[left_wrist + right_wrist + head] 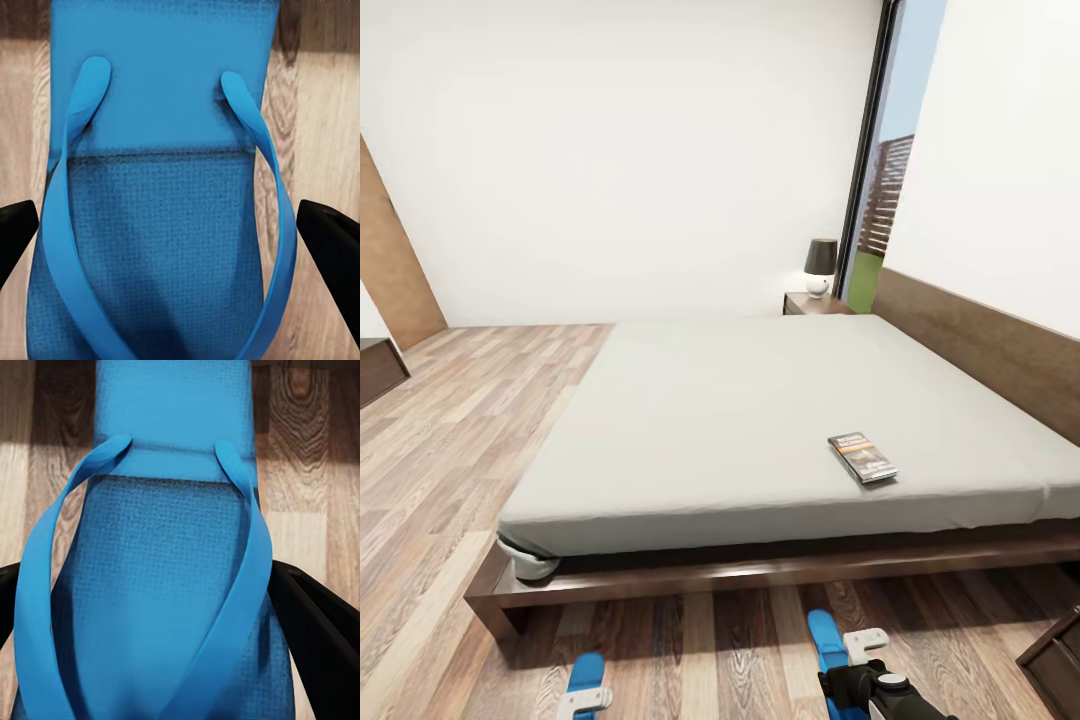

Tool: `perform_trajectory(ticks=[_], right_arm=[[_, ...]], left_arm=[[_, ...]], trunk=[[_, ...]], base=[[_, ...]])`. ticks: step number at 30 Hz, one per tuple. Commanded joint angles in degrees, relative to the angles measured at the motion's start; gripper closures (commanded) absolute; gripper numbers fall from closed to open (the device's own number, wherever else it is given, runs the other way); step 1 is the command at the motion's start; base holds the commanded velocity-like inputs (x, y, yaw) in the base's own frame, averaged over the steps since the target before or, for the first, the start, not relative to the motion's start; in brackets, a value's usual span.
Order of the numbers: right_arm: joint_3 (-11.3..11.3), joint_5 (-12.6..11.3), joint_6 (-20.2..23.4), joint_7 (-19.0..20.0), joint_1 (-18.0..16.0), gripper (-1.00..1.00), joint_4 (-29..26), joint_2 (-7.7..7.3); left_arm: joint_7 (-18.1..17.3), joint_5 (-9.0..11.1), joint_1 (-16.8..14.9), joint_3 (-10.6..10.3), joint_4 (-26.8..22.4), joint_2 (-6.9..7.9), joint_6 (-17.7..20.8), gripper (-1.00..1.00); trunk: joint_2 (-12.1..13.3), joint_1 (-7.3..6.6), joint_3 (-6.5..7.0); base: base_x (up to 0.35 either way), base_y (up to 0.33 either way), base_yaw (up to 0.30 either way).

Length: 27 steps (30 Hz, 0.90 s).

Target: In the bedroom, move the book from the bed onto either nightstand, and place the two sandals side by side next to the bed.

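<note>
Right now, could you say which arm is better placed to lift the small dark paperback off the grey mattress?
Right: the small dark paperback lies on the grey mattress toward the robot's right, nearer the right tool.

Black hand fingers [330, 247] with tapered tips; a white bracket [863, 640] tops the black right wrist

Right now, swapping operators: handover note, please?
Left gripper: fingers spread either side of a blue sandal, not visibly touching; open.
Right gripper: fingers close beside the other sandal; grip can't be confirmed.
Both sandals are over the wood floor beside the bed, apart from each other.
Book lies on the mattress, untouched.
Nightstand with lamp stands on the bed's far side.
Done: nothing confirmed.
Left: pair the sandals, move the book.
</note>
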Motion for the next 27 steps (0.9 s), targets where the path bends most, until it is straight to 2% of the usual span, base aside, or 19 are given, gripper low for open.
perform_trajectory(ticks=[1,14,27], right_arm=[[0.30,-0.11,0.35,0.07,0.00,1.00,-0.13,-0.04],[0.33,-0.11,0.35,0.07,0.04,1.00,-0.12,0.01],[0.34,-0.11,0.35,0.07,0.04,1.00,-0.10,-0.07]], left_arm=[[0.12,0.53,-0.03,-0.32,0.04,0.00,-0.34,1.00],[0.12,0.50,-0.03,-0.33,0.04,0.00,-0.89,1.00],[0.20,0.50,-0.03,-0.33,0.04,0.02,-0.90,1.00]], trunk=[[-0.02,-0.01,-0.05],[-0.02,-0.01,-0.05],[-0.02,-0.01,-0.05]], base=[[0.000,0.000,0.024],[0.000,0.000,0.066],[0.000,0.000,0.227]])
